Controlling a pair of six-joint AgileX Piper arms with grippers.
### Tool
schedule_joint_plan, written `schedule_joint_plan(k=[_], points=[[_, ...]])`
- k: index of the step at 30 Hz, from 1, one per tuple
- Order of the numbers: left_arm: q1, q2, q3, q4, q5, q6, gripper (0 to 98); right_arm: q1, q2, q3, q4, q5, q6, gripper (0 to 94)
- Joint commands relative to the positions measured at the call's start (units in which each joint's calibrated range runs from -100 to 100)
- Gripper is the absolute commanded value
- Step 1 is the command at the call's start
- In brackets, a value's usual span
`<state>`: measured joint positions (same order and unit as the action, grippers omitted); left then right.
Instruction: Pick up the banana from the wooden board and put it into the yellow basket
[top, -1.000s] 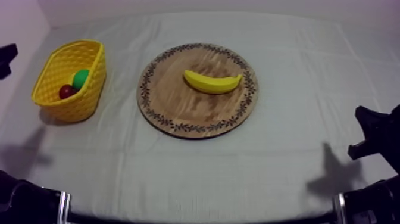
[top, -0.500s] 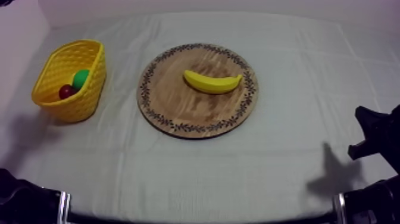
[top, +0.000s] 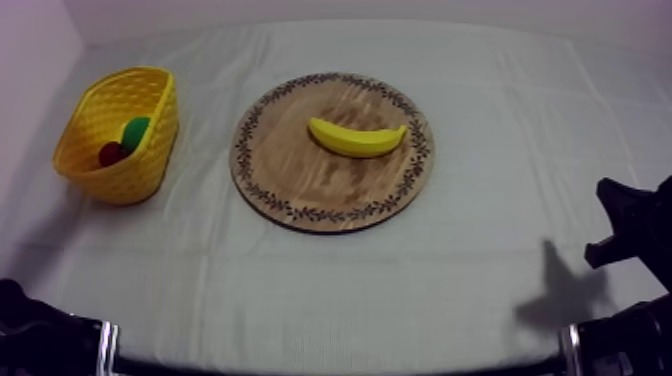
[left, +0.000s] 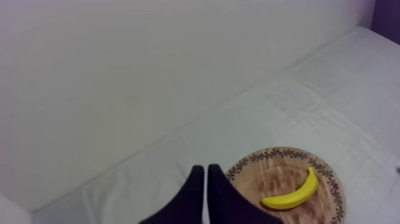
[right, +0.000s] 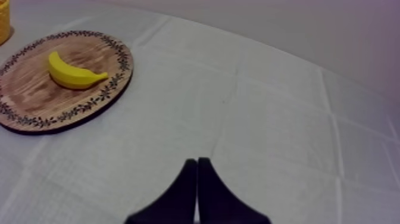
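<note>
One banana (top: 357, 138), yellow, lying on its side near the middle of the round wooden board (top: 330, 195), which sits mid-way across the cloth-covered desk (top: 500, 110). One yellow basket (top: 135, 170), at the left side of the desk and apart from the board, holding a green fruit (top: 135, 131) and a small red fruit (top: 111, 153). Left gripper (left: 206, 174): jaws pressed together, nothing between them, board and banana beyond the tips. Right gripper (right: 197, 165): jaws pressed together, nothing between them, over bare cloth, well apart from the board.
</note>
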<state>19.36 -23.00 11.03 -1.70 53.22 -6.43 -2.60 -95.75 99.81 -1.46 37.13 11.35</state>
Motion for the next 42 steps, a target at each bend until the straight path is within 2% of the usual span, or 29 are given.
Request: schedule_joint_plan(k=[1, 13, 24, 36, 39, 42], points=[[0.97, 4.32, -4.61, 0.04, 1.06, -0.26, 0.0, 0.0, 0.0, -0.03, 0.02, 0.05, 0.0, 0.3], [5.17, 18.32, -15.4, 0.05, 3.57, -5.34, 0.0, 0.0, 0.0, -0.03, 0.02, 0.05, 0.0, 0.3], [8.14, 29.08, -20.27, -0.34, 9.05, -13.45, 0.0, 0.0, 0.0, -0.03, 0.02, 0.05, 0.0, 0.3], [9.6, 36.98, -21.1, -0.69, 10.82, -16.56, 0.1, 0.0, 0.0, -0.03, 0.02, 0.05, 0.0, 0.3], [9.86, 37.52, -21.08, -0.57, 10.95, -16.45, 5.8, 0.0, 0.0, -0.03, 0.02, 0.05, 0.0, 0.3], [10.0, 37.83, -21.13, -0.62, 11.51, -16.15, 20.9, 0.0, 0.0, -0.03, 0.02, 0.05, 0.0, 0.3]])
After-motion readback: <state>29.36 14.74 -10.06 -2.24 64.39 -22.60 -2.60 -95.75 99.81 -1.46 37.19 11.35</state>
